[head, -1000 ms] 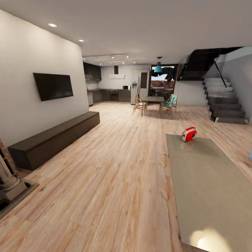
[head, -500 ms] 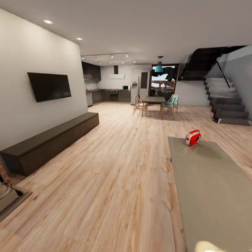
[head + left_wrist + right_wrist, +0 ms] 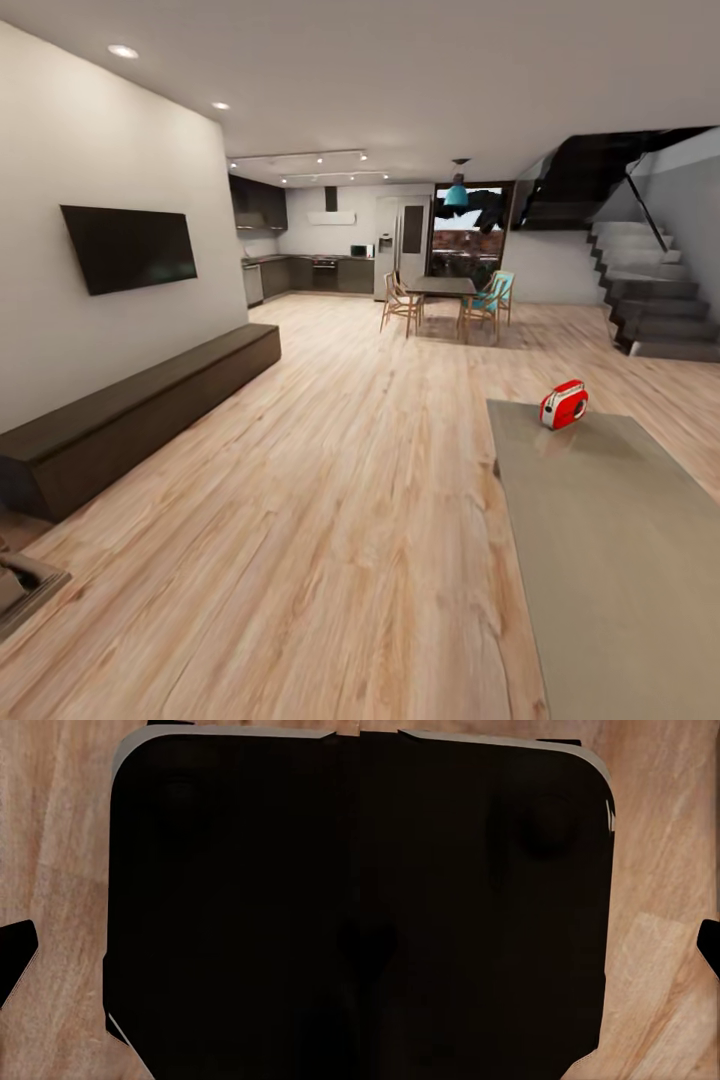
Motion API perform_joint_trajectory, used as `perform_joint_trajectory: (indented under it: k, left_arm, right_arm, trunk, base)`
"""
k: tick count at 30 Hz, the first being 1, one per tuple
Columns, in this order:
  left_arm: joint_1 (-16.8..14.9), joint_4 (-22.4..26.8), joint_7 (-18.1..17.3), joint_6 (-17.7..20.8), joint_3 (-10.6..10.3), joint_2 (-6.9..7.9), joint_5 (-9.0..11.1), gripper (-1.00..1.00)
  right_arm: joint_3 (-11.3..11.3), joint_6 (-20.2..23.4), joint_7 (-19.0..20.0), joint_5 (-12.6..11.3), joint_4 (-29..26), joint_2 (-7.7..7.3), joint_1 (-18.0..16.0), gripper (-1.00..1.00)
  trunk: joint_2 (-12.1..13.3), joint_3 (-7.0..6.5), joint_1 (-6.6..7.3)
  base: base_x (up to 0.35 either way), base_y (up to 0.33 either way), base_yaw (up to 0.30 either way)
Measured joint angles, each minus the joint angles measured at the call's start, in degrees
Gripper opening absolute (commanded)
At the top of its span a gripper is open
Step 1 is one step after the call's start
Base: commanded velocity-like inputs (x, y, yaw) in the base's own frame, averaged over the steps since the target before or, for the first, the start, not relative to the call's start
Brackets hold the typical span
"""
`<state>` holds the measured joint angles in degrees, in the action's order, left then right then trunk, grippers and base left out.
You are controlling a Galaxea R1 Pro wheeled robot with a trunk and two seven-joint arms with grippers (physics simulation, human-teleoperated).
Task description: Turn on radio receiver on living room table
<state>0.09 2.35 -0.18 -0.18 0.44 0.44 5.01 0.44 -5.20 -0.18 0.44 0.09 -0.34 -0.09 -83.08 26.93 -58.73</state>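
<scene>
The small red radio receiver (image 3: 564, 404) stands upright near the far end of the long low table (image 3: 610, 570), whose glossy grey-brown top runs along the right of the head view. The light wood plank floor (image 3: 330, 500) of the living room spreads ahead of me. In the left wrist view a dark finger tip (image 3: 16, 956) shows at the edge over floor planks, beside a large black body (image 3: 240, 907). The right wrist view has a similar dark tip (image 3: 711, 945) next to a black body (image 3: 480, 907). Neither view shows how the jaws stand.
A long dark bench (image 3: 130, 415) runs along the left wall under a wall television (image 3: 128, 247). A fireplace corner (image 3: 20, 590) sits at the lower left. Farther off are a dining table with chairs (image 3: 440, 290), a kitchen and a staircase (image 3: 655, 310).
The whole head view has shifted, so the camera has moved: the fireplace has slid out at the left, and the radio sits lower and further right in the picture.
</scene>
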Motion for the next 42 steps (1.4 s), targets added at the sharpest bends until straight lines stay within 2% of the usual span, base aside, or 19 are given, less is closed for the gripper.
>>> perform_joint_trajectory:
  k: [42]
  left_arm:
    - [0.00, 0.02, 0.09, -0.03, 0.00, 0.00, 0.00, 1.00]
  right_arm:
    - [0.00, -0.11, 0.00, 0.00, 0.00, -0.09, 0.00, 1.00]
  trunk:
    - [0.00, 0.00, 0.00]
  base:
    - [0.324, 0.000, 0.000]
